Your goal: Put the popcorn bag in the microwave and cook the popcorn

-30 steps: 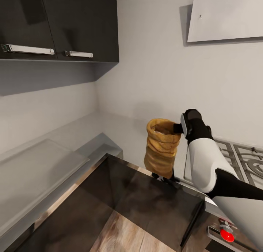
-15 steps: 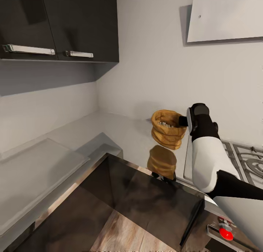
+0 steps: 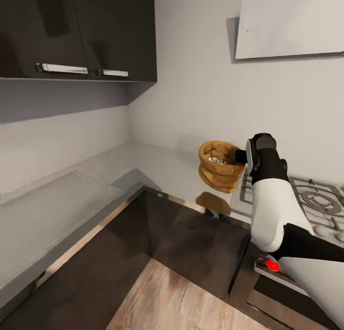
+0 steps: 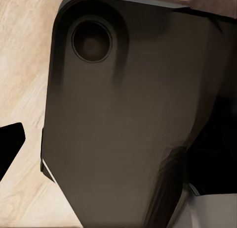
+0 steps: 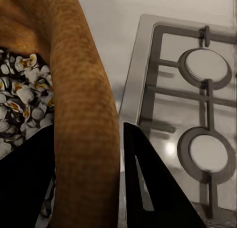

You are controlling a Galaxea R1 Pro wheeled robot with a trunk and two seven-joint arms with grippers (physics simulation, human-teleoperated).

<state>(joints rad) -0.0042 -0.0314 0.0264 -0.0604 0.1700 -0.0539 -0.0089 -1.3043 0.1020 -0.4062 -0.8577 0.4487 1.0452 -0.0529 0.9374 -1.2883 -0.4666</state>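
Presently held: the popcorn bag (image 3: 220, 171), a tan-brown crumpled paper sack with a rolled open rim, hanging clear above the countertop (image 3: 157, 165), its reflection visible on the steel below it. In the head view pale kernels show inside the mouth.

Right gripper (image 3: 242, 156): black, at the end of a white and black forearm, clamped on the bag's rim at the side nearest the hob. In the right wrist view the two dark fingers (image 5: 148, 183) stand either side of the rolled rim of the bag (image 5: 84, 119), one inside over the kernels, one outside; the gap between them is just the rim's thickness.

Gas hob (image 3: 315, 203): steel, with grey grates and round burners, just beside the bag, under the right arm. A red knob (image 3: 272, 265) sits on the front below it.

Left gripper: in the left wrist view a dark fingertip (image 4: 10, 146) shows at the edge over a wood floor (image 4: 19, 79) and a dark robot panel (image 4: 123, 119); whether it is open cannot be told.

Surroundings: dark wall cabinets (image 3: 76, 31) with steel handles, a grey wall and a pale hood (image 3: 291, 22).
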